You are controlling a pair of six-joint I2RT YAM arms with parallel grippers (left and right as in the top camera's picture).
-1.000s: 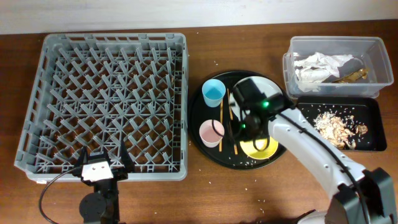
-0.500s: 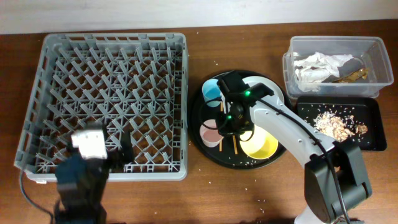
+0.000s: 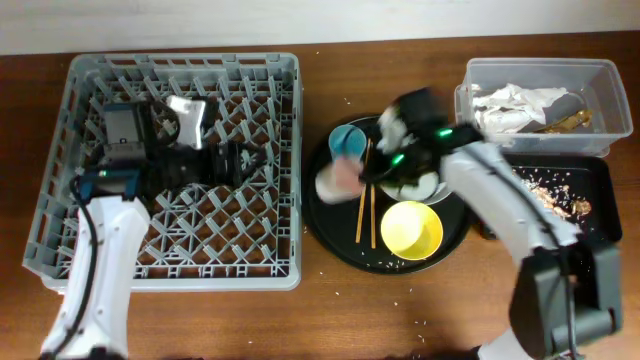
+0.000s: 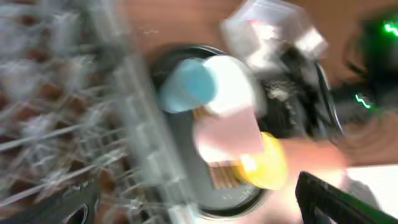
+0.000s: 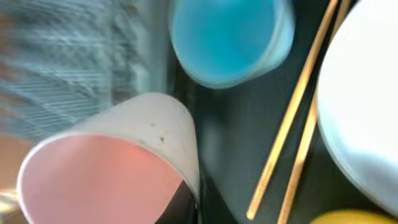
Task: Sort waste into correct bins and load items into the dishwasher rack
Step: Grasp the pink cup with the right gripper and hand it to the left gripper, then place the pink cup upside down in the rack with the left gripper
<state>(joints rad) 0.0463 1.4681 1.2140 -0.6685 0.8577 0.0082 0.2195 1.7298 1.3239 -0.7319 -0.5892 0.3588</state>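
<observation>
1. Lifting clear of the round black tray [image 3: 330, 238], the pink-white cup [image 5: 149, 134] now lies tipped on its side in the right claw [image 3: 365, 172], which pinches its wall near the rim. Half a second ago the cup stood upright on that tray.
2. The cup hangs over the tray's left edge, just beside the dishwasher rack [image 3: 170, 272], with its mouth turned away from the rack.
3. The left arm has swung up from the near edge of the table [image 3: 300, 320]. Its left claw [image 3: 250, 160] is now over the middle of the rack, pointing at the tray. Its wrist view shows it spread and holding nothing.
4. The light blue cup [image 3: 347, 143], chopsticks [image 3: 364, 205], yellow bowl [image 3: 412, 228] and plate [image 3: 425, 188] remain on the round tray, the plate partly under the right arm.
5. The waste looks sorted. The napkin [image 3: 515, 105] and wrapper [image 3: 572, 122] lie in the clear tub [image 3: 470, 75], and the food scraps [image 3: 545, 200] lie in the shallow black tray [image 3: 500, 165].
6. Loading seems to have just begun with this cup, and I see no dish in the rack yet. Motion blur hides whether the left arm is coming to receive the cup.
</observation>
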